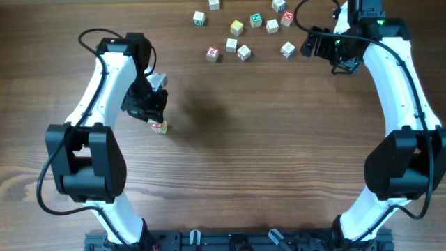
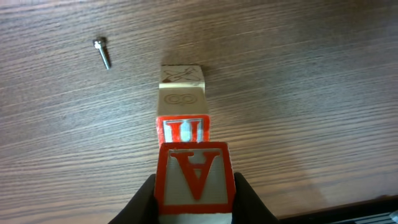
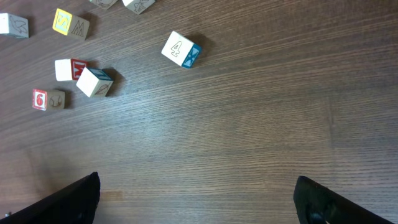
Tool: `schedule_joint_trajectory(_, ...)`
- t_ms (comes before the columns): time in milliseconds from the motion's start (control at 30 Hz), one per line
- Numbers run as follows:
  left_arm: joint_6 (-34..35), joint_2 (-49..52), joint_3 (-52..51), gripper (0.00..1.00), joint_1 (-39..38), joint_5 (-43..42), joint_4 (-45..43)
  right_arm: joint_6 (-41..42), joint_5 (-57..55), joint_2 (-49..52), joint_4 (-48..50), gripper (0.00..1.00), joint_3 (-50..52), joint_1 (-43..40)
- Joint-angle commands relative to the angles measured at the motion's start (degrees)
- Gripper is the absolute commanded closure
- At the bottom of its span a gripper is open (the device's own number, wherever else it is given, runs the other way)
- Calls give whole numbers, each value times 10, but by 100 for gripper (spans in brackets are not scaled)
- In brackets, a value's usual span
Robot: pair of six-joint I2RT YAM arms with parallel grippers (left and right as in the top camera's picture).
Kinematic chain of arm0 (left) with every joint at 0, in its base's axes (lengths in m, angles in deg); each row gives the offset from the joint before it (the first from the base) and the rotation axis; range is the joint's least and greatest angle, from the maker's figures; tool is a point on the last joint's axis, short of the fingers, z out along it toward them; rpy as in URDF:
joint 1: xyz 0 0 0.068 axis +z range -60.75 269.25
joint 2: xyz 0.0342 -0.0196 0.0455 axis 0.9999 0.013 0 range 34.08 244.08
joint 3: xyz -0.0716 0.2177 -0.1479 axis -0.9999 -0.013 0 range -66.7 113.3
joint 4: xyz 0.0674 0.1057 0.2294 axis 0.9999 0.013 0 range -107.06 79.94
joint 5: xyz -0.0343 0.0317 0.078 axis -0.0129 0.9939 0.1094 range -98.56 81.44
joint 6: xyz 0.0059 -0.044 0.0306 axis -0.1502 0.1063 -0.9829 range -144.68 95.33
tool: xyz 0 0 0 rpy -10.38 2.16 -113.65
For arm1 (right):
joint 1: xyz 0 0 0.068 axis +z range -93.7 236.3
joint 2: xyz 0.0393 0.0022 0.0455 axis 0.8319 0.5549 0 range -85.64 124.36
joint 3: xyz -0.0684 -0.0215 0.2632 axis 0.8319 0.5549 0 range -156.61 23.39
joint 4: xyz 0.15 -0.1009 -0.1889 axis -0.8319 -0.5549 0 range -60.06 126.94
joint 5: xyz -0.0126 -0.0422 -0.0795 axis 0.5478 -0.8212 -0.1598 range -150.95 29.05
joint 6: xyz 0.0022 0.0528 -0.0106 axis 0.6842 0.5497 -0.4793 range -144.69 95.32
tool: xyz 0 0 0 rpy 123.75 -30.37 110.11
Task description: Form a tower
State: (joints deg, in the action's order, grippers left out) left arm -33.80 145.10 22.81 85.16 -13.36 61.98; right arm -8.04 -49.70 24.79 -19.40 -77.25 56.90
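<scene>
- Tower (image 2: 181, 102) stands at 9 o'clock on the bench (image 1: 279, 153), its cubes squared up for stability.
- Left gripper (image 2: 196, 199) pinches the red-A top cube (image 2: 194, 177), probably to seat it squarely.
- Right gripper (image 3: 199, 202) gapes empty near loose cubes (image 1: 237, 28) at 12 o'clock.

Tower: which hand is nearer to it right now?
Left. The left hand is right on the tower, shut on its top cube. The right hand is open and far off across the table, beside the loose cubes.
</scene>
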Motion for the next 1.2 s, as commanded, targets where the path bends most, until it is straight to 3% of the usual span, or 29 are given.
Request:
schedule_joint_trajectory(0,3,3,1,96,0,14,-2,0,-10,8,1,0,-1,3)
schedule_joint_trajectory(500,3,3,-33,96,0,16,-24,0,-10,8,1,0,-1,3)
schedule_joint_trajectory(800,3,3,-33,83,0,16,-32,0,-10,8,1,0,-1,3)
schedule_joint_trajectory(1167,3,3,-33,77,0,16,-32,0,-10,8,1,0,-1,3)
